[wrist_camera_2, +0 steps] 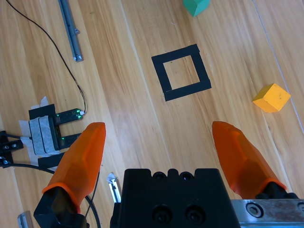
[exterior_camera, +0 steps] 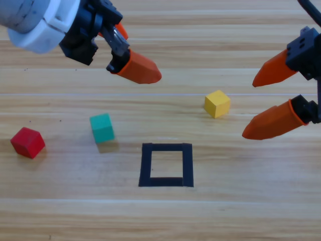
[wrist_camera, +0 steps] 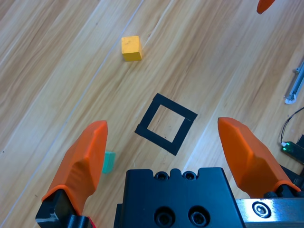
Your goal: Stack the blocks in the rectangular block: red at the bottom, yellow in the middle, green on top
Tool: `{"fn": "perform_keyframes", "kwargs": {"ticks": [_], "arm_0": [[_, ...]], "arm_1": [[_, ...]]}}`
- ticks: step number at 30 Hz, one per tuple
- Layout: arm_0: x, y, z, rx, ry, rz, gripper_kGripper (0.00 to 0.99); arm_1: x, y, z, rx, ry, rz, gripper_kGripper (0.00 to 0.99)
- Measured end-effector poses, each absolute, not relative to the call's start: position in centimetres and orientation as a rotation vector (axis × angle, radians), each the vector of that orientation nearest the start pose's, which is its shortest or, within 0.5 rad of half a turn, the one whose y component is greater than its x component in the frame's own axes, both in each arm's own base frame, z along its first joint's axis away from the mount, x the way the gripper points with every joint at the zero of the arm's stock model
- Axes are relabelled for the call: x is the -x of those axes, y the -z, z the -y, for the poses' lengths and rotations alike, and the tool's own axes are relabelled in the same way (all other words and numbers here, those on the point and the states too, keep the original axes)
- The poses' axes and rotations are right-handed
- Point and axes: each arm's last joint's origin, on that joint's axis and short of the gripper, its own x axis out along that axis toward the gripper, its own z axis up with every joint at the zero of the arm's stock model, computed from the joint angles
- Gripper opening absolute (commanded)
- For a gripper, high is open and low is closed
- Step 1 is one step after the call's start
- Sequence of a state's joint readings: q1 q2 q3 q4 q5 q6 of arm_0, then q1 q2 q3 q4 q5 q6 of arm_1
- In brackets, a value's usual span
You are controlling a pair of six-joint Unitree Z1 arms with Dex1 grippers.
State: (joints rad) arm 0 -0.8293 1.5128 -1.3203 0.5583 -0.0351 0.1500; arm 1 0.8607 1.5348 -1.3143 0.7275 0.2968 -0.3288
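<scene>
The red cube (exterior_camera: 27, 142) lies at the table's left edge. The green cube (exterior_camera: 102, 127) (wrist_camera_2: 195, 5) sits to the right of it, and a corner of green (wrist_camera: 109, 161) peeks out beside my left jaw. The yellow cube (exterior_camera: 216, 104) (wrist_camera: 131, 48) (wrist_camera_2: 271, 97) rests right of centre. The black tape square (exterior_camera: 145, 165) (wrist_camera: 147, 114) (wrist_camera_2: 174, 51) is hollow, with nothing inside. My left gripper (exterior_camera: 142, 55) (wrist_camera: 162, 122) hovers open at upper left, above and behind the green cube. At the right edge my right gripper (exterior_camera: 250, 109) (wrist_camera_2: 157, 125) hangs open beside the yellow cube, holding nothing.
In the right wrist view a metal strip (wrist_camera_2: 69, 28), a black cable (wrist_camera_2: 57, 61) and a small board with green lights (wrist_camera_2: 47, 128) lie beyond the table's work area. The left wrist view shows a strip (wrist_camera: 297, 83) at its right edge.
</scene>
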Motion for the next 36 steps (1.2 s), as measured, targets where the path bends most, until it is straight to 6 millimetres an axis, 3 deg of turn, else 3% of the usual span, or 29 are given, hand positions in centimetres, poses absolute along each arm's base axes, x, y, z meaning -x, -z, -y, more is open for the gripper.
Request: {"fn": "perform_keyframes", "kwargs": {"ticks": [13, 18, 23, 26, 29, 32, 36], "arm_0": [[-19.6, -38.5, 21.7, -0.429, 0.875, -0.659, 0.990], [-19.7, -38.5, 21.7, -0.430, 0.861, -0.660, 0.990], [-20.3, -39.1, 21.3, -0.440, 0.713, -0.721, 0.990], [-22.1, -40.3, 21.2, -0.421, 0.621, -0.761, 0.990], [-25.0, -40.1, 20.6, -0.413, 0.541, -0.839, 0.990], [-28.2, -38.2, 19.1, -0.352, 0.445, -0.948, 0.990], [-31.5, -35.0, 15.4, -0.246, 0.356, -1.080, 0.990]], "arm_1": [[-17.4, -36.6, -22.1, 0.572, -1.178, -0.779, 0.986], [-17.8, -36.5, -21.9, 0.571, -1.051, -0.802, 0.986], [-19.0, -36.3, -22.0, 0.569, -0.841, -0.825, 0.986], [-20.4, -35.2, -23.2, 0.572, -0.784, -0.863, 0.986], [-22.2, -33.0, -25.1, 0.599, -0.769, -0.922, 0.986], [-24.3, -30.8, -26.8, 0.614, -0.740, -1.001, 0.986], [-26.6, -29.1, -27.6, 0.616, -0.693, -1.090, 0.986]]}}
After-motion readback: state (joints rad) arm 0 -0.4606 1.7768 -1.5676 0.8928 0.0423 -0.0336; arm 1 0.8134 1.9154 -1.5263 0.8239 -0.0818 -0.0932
